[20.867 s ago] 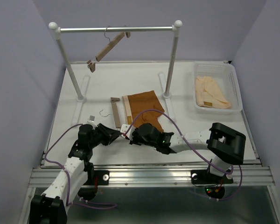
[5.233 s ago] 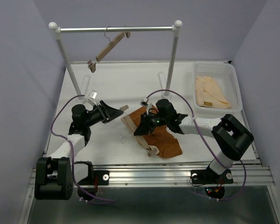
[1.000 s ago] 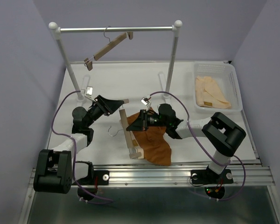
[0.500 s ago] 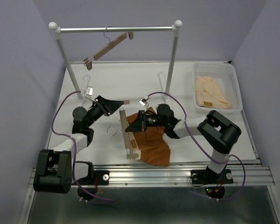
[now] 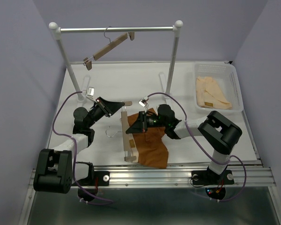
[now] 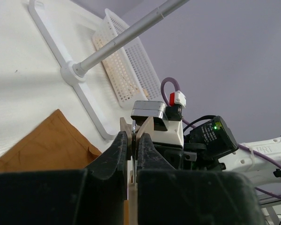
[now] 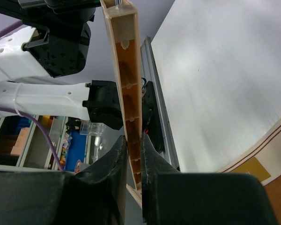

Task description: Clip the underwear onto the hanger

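Left arm [image 5: 82, 123] and right arm [image 5: 193, 125] had white links, black joints, purple cables [image 5: 60, 112]; left gripper [image 6: 132, 138] and right gripper [image 7: 132, 140] were black.

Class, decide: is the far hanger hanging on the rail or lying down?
Hanging: the far hanger hooks over the rail, its bar tilted.

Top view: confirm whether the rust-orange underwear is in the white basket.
No, the underwear is beside the hanger, well left of the basket, which holds only pale garments.

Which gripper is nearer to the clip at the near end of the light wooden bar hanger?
Right. The right gripper pinches the hanger midway, closer to that clip; the left gripper grips the far end.
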Robot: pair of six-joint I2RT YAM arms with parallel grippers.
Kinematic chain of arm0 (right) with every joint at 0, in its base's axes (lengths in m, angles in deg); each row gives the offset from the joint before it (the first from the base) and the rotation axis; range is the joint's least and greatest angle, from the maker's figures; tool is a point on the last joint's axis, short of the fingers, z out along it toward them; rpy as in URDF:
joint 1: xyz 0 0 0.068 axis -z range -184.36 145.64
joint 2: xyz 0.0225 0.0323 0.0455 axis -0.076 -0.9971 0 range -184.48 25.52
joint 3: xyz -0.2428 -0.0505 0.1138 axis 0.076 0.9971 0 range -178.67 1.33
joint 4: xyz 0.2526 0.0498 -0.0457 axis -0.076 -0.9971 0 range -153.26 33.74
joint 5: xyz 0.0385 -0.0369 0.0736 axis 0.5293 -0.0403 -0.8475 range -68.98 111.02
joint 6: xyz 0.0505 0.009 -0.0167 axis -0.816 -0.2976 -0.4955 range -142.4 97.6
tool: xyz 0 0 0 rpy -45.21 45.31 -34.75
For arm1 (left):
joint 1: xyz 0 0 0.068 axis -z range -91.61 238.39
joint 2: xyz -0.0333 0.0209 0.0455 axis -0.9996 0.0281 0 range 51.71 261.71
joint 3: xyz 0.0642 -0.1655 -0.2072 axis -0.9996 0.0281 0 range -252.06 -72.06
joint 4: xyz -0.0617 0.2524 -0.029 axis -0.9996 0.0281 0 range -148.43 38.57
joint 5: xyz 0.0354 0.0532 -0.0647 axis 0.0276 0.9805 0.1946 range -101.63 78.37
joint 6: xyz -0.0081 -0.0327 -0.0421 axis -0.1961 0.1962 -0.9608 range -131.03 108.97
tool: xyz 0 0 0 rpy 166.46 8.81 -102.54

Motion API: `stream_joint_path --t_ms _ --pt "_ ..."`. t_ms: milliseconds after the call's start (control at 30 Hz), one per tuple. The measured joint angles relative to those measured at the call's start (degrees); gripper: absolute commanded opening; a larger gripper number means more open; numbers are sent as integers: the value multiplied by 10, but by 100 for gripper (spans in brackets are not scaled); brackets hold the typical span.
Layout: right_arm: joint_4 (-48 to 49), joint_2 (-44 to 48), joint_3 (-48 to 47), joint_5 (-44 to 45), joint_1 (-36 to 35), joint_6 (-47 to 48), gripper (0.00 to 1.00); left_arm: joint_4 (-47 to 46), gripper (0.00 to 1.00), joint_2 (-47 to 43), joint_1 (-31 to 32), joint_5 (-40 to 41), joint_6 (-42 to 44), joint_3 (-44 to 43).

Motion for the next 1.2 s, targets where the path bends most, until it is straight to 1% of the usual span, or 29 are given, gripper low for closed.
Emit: stream_joint_path --t_ms 33,67,100,133,200,233,300,400,633,900,967,1033,1200 --pt "0 0 0 0 0 0 32 0 0 0 0 0 0 0" --pt "0 0 0 0 0 0 41 1 0 -1 0 2 0 0" --pt "-1 0 0 1 0 0 51 2 0 -1 0 4 0 0" --pt "-5 0 -1 3 0 -2 65 5 0 -3 0 9 2 0" --pt "-13 0 -1 7 0 5 82 12 0 -4 1 16 5 0" --pt "-17 0 -1 10 0 7 99 17 0 -4 2 19 8 0" --pt "-30 0 -1 21 0 16 100 23 0 -4 2 22 12 0" --pt "-77 11 -1 45 0 41 100 26 0 -4 2 23 15 1" --pt "-164 80 27 94 16 105 100 40 0 -4 2 29 24 12" --pt "-223 93 35 140 38 175 100 75 0 -4 -8 39 43 22" --pt "-231 83 22 148 45 186 100 85 0 -4 -16 40 49 23" --pt "-229 53 -1 157 54 189 100 92 0 -4 -26 39 54 23" --pt "-214 -42 -65 175 87 174 100 94 0 11 -56 32 59 24"
